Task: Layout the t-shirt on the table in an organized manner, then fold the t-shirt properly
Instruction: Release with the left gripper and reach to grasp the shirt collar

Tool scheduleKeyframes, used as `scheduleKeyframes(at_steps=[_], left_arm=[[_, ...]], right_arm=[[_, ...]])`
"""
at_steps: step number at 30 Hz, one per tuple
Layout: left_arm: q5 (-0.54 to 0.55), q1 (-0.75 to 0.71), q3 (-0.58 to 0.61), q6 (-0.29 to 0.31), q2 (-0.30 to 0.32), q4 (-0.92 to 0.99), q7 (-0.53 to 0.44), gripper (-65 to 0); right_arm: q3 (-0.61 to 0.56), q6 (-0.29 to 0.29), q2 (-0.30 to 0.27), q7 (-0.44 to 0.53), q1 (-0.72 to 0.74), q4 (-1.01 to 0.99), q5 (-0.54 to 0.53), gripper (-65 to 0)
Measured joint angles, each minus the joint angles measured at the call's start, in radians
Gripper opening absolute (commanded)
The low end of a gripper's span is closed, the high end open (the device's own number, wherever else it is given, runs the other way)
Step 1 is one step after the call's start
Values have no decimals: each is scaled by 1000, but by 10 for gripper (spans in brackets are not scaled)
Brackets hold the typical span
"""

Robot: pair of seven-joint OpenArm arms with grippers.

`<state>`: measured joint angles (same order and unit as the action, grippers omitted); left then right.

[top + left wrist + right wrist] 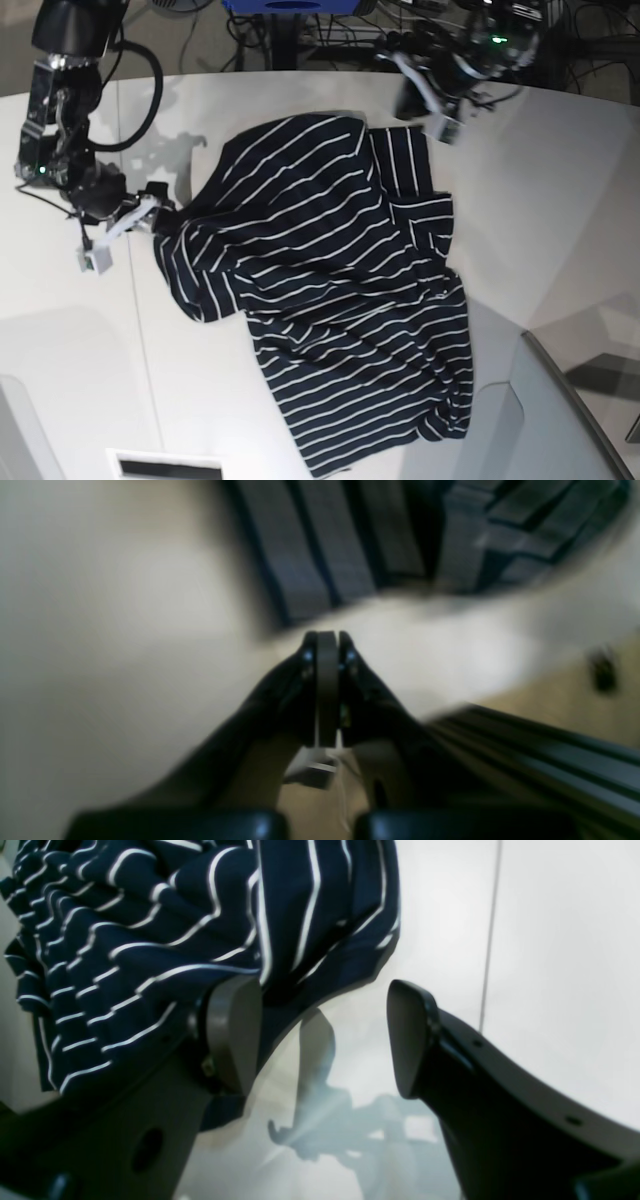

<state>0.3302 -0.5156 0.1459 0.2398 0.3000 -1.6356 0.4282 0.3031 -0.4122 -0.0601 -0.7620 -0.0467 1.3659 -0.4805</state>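
The t-shirt [330, 300], dark navy with thin white stripes, lies rumpled and partly spread in the middle of the white table [560, 200]. My right gripper [158, 215] is at the shirt's left edge. In the right wrist view it [322, 1035] is open, with bunched shirt cloth [150, 940] lying against one finger [235, 1035] and bare table [550, 965] between the jaws. My left gripper [437, 118] hovers by the shirt's far edge. In the blurred left wrist view it [327, 640] is shut and empty, with the shirt [325, 545] beyond its tips.
A thin seam line [492, 915] runs across the tabletop. A grey box [560, 420] stands at the near right corner, a white device [165, 467] at the front edge. Cables and a blue stand [290, 8] lie behind the table. A dark rail [550, 760] borders the table edge.
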Motion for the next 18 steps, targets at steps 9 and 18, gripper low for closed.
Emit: scheduleKeyframes(at_steps=[9,18], left_arm=[[-3,54,140,-4,-93,2,3,-650],[-1,63,143,-4,-123,10,2,-650]], right_arm=[[3,3,-74,56,136,-259,2,-273],[-6,1,-67,66,165,-325,-6,-273]])
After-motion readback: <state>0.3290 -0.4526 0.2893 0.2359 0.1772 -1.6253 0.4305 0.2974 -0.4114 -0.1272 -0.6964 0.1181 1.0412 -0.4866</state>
